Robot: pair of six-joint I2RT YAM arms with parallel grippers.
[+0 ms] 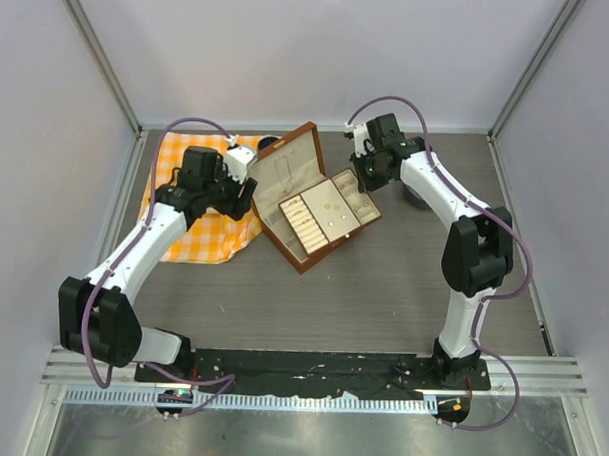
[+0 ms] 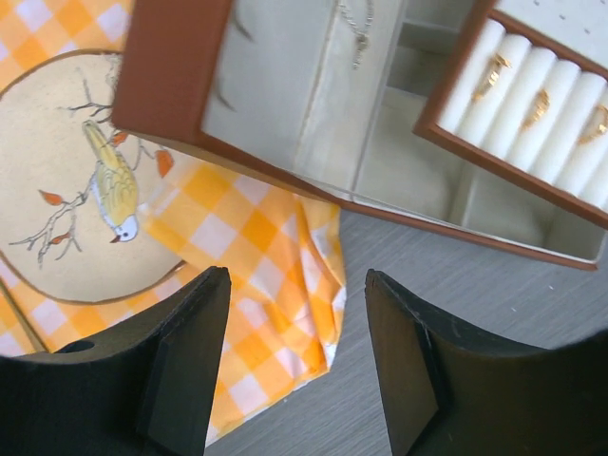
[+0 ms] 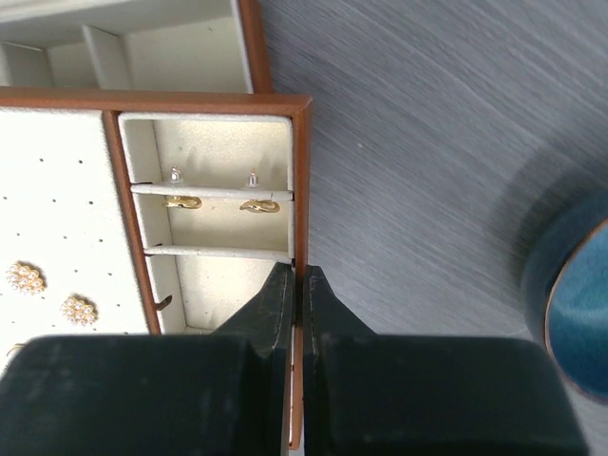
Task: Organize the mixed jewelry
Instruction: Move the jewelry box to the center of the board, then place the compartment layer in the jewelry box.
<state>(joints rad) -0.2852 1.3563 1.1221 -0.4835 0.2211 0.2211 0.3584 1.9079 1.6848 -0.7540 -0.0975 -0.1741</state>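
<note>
**While the box stands open, both arms move at its edges**

Seen from above, the brown box (image 1: pixel 282 246) lies open mid-table, its lid leaning toward the orange check cloth (image 1: pixel 209 247). The left arm (image 1: pixel 154 233) reaches across that cloth with its wrist near the lid. The right arm (image 1: pixel 436 188) bends in so that its wrist sits at the box's far right corner.

From the left wrist, the left jaws stand fairly wide with nothing between them, hovering over the cloth's edge and the grey table. Ahead, the chain necklace (image 2: pixel 357 28) hangs inside the lid, and gold rings (image 2: pixel 494 74) sit slotted in the tray's white rolls. A bird-painted plate (image 2: pixel 85 190) rests on the cloth, and no loose piece shows on the part in view.

From the right wrist, the right jaws are closed to a slit right at the tray's brown wall (image 3: pixel 302 190), pinching it. Gold earrings (image 3: pixel 183 201) lie in the compartment beside them, and a blue bowl (image 3: pixel 570 313) stands off to the right.

Sorting looks nearly done. The next move probably calls for the right arm to bring the tray left and set it into the open box.
</note>
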